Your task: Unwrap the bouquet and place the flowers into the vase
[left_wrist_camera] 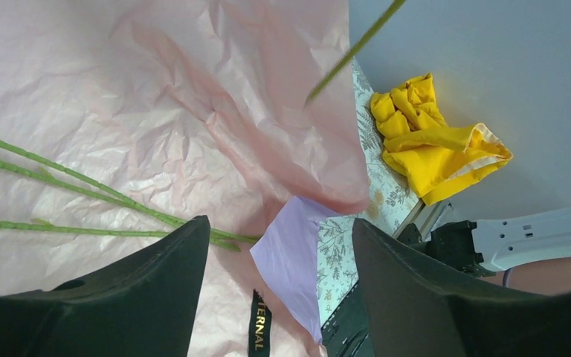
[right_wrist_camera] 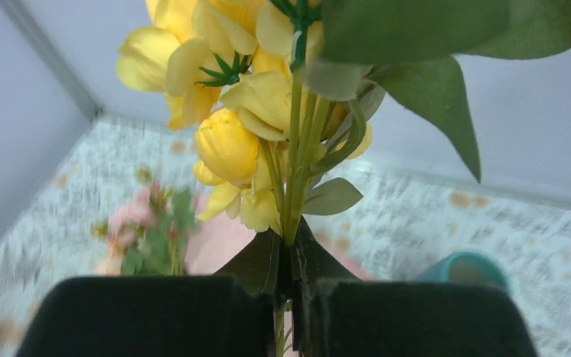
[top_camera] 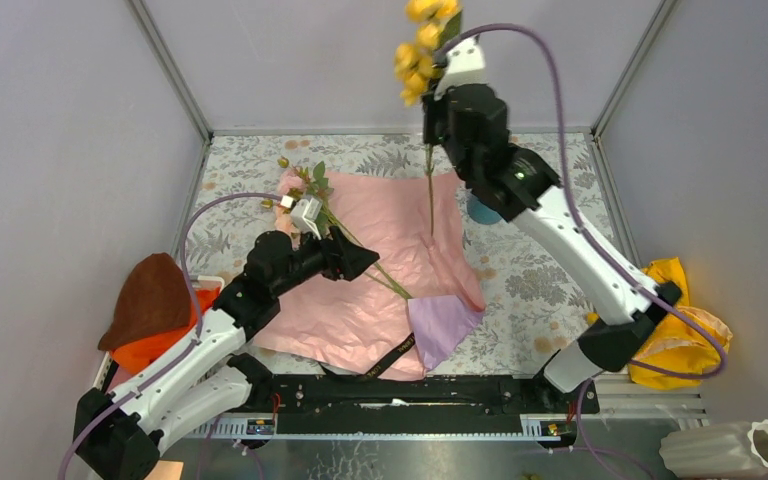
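Observation:
The bouquet lies unwrapped: its pink paper (top_camera: 380, 270) is spread flat, with a lilac sheet (top_camera: 440, 325) and the black ribbon (top_camera: 392, 355) at the near edge. Pink flowers (top_camera: 300, 185) lie on the paper's far left, their green stems (left_wrist_camera: 82, 186) running across it. My left gripper (top_camera: 365, 262) hovers open well above the stem ends, with nothing between its fingers (left_wrist_camera: 156, 297). My right gripper (top_camera: 438, 100) is raised high and shut on the stem of a yellow rose spray (right_wrist_camera: 230, 141), whose stem (top_camera: 430, 190) hangs down. The teal vase (top_camera: 480, 212) stands mostly hidden behind the right arm; its rim (right_wrist_camera: 465, 268) shows in the right wrist view.
A brown and orange bundle (top_camera: 150, 300) sits at the table's left edge. A yellow cloth (top_camera: 675, 330) lies at the right edge. A white ribbed vase (top_camera: 735, 450) stands off the table at the near right. Grey walls enclose the far and side edges.

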You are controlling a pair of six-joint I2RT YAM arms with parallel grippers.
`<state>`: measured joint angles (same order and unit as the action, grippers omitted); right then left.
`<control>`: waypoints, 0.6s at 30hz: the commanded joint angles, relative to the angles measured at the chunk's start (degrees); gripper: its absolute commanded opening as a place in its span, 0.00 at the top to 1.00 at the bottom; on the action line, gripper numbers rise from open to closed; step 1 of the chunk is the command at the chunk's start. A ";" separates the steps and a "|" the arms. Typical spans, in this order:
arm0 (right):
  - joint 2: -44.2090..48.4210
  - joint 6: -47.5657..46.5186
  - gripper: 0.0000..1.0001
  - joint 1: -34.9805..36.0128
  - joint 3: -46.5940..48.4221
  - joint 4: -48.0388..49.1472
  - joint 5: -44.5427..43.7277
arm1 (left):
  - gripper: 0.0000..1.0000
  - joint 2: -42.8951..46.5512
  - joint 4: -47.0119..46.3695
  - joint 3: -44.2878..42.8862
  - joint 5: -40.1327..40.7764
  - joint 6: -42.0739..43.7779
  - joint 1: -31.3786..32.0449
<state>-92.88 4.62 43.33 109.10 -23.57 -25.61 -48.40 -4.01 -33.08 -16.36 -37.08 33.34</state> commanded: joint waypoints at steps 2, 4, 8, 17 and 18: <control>12.56 -17.19 1.00 -0.83 -7.03 30.96 -14.96 | 0.21 1.29 1.97 1.31 1.06 0.89 0.14; 13.17 -22.05 1.00 -1.59 -6.04 35.69 -17.15 | 0.21 1.82 1.98 1.64 1.09 0.74 0.14; 10.55 -28.46 1.00 -4.77 -0.27 37.30 -19.22 | 0.21 2.67 1.99 1.71 1.79 0.78 0.14; 2.64 -22.19 1.00 -16.79 6.54 30.44 -11.14 | 0.20 3.17 2.57 1.71 2.67 0.78 0.14; 2.12 -21.33 1.00 -17.66 6.34 30.09 -10.12 | 0.20 3.30 2.74 1.70 2.85 0.87 0.10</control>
<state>-88.12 -19.33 29.12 113.78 8.16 -39.81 -46.19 -1.93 -31.77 -14.76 -37.06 33.34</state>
